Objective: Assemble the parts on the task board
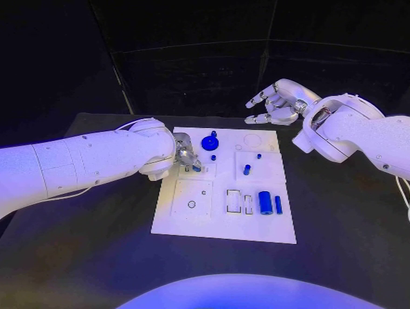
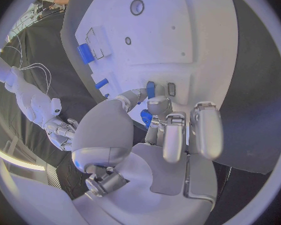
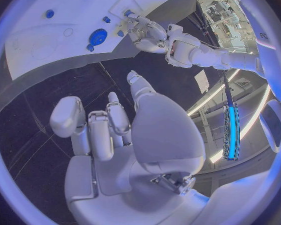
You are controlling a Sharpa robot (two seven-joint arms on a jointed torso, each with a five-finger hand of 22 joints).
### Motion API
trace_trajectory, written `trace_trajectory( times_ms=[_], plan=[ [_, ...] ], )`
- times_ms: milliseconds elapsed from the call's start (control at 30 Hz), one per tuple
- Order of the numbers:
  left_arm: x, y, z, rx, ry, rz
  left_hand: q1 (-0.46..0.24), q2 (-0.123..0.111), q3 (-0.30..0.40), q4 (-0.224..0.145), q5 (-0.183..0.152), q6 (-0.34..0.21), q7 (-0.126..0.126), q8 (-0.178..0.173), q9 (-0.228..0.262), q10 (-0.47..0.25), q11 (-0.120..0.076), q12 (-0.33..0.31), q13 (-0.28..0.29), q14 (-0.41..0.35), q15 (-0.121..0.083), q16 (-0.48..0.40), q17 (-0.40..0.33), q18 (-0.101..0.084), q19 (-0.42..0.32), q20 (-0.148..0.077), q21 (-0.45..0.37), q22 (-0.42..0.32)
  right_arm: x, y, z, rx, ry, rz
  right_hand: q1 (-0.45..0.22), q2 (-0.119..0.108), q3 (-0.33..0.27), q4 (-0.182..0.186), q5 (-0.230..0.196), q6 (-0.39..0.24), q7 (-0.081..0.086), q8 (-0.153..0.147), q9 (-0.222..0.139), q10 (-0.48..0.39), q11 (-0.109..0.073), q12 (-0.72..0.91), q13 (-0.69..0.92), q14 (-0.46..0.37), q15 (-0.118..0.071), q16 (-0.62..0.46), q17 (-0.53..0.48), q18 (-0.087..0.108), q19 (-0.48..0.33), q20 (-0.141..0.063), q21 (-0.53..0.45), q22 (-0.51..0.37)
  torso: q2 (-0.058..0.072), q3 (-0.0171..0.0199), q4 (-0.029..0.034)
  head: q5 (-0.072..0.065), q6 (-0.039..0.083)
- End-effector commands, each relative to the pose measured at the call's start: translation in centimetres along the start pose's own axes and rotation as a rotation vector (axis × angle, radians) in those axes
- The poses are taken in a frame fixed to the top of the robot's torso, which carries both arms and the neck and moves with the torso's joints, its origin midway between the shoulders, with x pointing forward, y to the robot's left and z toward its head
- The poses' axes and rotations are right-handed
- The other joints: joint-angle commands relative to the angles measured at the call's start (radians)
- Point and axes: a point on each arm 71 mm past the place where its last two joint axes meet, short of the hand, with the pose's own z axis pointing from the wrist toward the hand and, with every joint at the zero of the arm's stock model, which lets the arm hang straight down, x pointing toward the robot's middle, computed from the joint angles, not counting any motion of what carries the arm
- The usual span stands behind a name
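The white task board (image 1: 225, 222) lies in the middle of the table. My left hand (image 1: 185, 158) hangs over its far left part and pinches a small blue part (image 1: 196, 168) between thumb and fingertip, low against the board beside a small slot (image 2: 171, 89); the same part (image 2: 150, 89) appears in the left wrist view. A blue round knobbed disc (image 1: 210, 143) and a short blue peg (image 1: 213, 157) sit just beyond the hand. Another peg (image 1: 246, 170) stands mid-board. My right hand (image 1: 277, 102) is raised past the board's far right corner, fingers apart, holding nothing.
A blue cylinder (image 1: 264, 200) and a slim blue bar (image 1: 278, 205) lie by rectangular slots at the board's near right. A round hole (image 1: 192, 204) marks the near left plate. Black table (image 1: 84, 257) surrounds the board.
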Motion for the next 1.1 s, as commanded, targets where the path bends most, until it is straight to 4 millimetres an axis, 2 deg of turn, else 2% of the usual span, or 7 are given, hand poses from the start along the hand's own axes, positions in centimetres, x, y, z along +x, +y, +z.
trace_trajectory(
  times_ms=[33, 200, 567, 767, 1000, 1100],
  plan=[
    [0.18, 0.22, 0.11, -0.019, 0.023, 0.025, 0.010, -0.003, 0.150, -0.149, 0.004, 0.007, -0.002, 0.005, 0.001, 0.005, -0.003, -0.005, 0.001, 0.106, -0.007, 0.006, 0.263, -0.011, 0.013, -0.005, 0.005, 0.008, -0.04, 0.14, 0.05, -0.008, 0.003, -0.001, -0.003, 0.006, -0.006, -0.001, 0.003, 0.006, -0.002, 0.004, 0.001, -0.003, -0.003, -0.001, 0.000, 0.064, -0.003, -0.006, 0.097, 0.012, -0.004, -0.002, -0.004, -0.001, 0.000, 0.0003, -0.0007, 0.000, -0.001],
    [0.15, 0.11, 0.27, -0.021, 0.030, 0.031, -0.003, -0.015, 0.120, -0.137, 0.000, 0.008, -0.007, 0.008, 0.005, 0.014, -0.006, -0.006, -0.002, 0.106, -0.008, 0.006, 0.263, -0.010, 0.012, -0.006, 0.002, 0.005, -0.07, 0.21, 0.05, -0.013, -0.003, 0.000, -0.001, 0.008, -0.007, -0.001, 0.005, 0.007, -0.003, 0.006, 0.002, -0.002, -0.003, 0.000, 0.000, 0.065, -0.003, -0.006, 0.098, 0.012, -0.004, -0.003, -0.005, -0.002, 0.000, 0.0009, 0.0001, -0.001, -0.002],
    [0.16, -0.12, 0.50, -0.027, 0.051, 0.048, -0.016, -0.017, 0.030, -0.102, -0.002, 0.017, -0.018, 0.000, 0.002, 0.018, -0.013, -0.019, -0.016, 0.106, -0.015, 0.006, 0.263, -0.011, 0.013, -0.012, 0.001, 0.008, -0.09, 0.16, 0.03, -0.009, -0.003, -0.001, 0.001, 0.008, -0.008, -0.002, 0.006, 0.008, -0.003, 0.006, 0.002, -0.002, -0.003, 0.000, 0.001, 0.064, -0.003, -0.006, 0.096, 0.012, -0.004, -0.003, -0.005, -0.002, 0.000, 0.0003, 0.0000, -0.003, -0.004],
    [0.14, -0.24, 0.60, -0.029, 0.050, 0.050, -0.017, -0.015, 0.004, -0.090, -0.005, 0.023, -0.020, -0.004, -0.002, 0.018, -0.014, -0.024, -0.022, 0.106, -0.016, 0.006, 0.263, -0.011, 0.013, -0.013, 0.000, 0.009, -0.09, 0.15, 0.04, -0.008, -0.003, -0.001, 0.001, 0.008, -0.008, -0.002, 0.006, 0.008, -0.003, 0.006, 0.002, -0.002, -0.003, 0.000, 0.001, 0.064, -0.003, -0.006, 0.096, 0.012, -0.004, -0.003, -0.005, -0.002, 0.000, 0.0002, 0.0002, -0.003, -0.003],
    [0.08, -0.40, 0.72, -0.030, 0.047, 0.049, -0.030, -0.006, -0.043, -0.057, -0.016, 0.035, -0.022, -0.015, -0.010, 0.021, -0.016, -0.024, -0.024, 0.106, -0.018, 0.006, 0.263, -0.011, 0.014, -0.015, 0.000, 0.011, -0.12, 0.12, 0.03, -0.007, -0.004, -0.001, 0.001, 0.008, -0.008, -0.001, 0.006, 0.008, -0.003, 0.007, 0.002, -0.003, -0.004, -0.001, 0.000, 0.065, -0.004, -0.006, 0.096, 0.012, -0.003, -0.003, -0.005, -0.002, 0.000, 0.0004, -0.0003, -0.004, -0.003],
    [0.06, -0.47, 0.77, -0.030, 0.046, 0.049, -0.038, -0.004, -0.077, -0.038, -0.036, 0.044, -0.023, -0.021, -0.015, 0.023, -0.017, -0.024, -0.026, 0.106, -0.018, 0.006, 0.263, -0.011, 0.014, -0.015, -0.001, 0.011, -0.13, 0.10, 0.01, -0.007, -0.004, -0.001, 0.001, 0.009, -0.009, -0.001, 0.006, 0.008, -0.003, 0.007, 0.002, -0.003, -0.004, -0.001, 0.000, 0.065, -0.004, -0.006, 0.096, 0.012, -0.003, -0.003, -0.005, -0.002, 0.001, 0.0005, -0.0002, -0.002, -0.003]
  ],
)
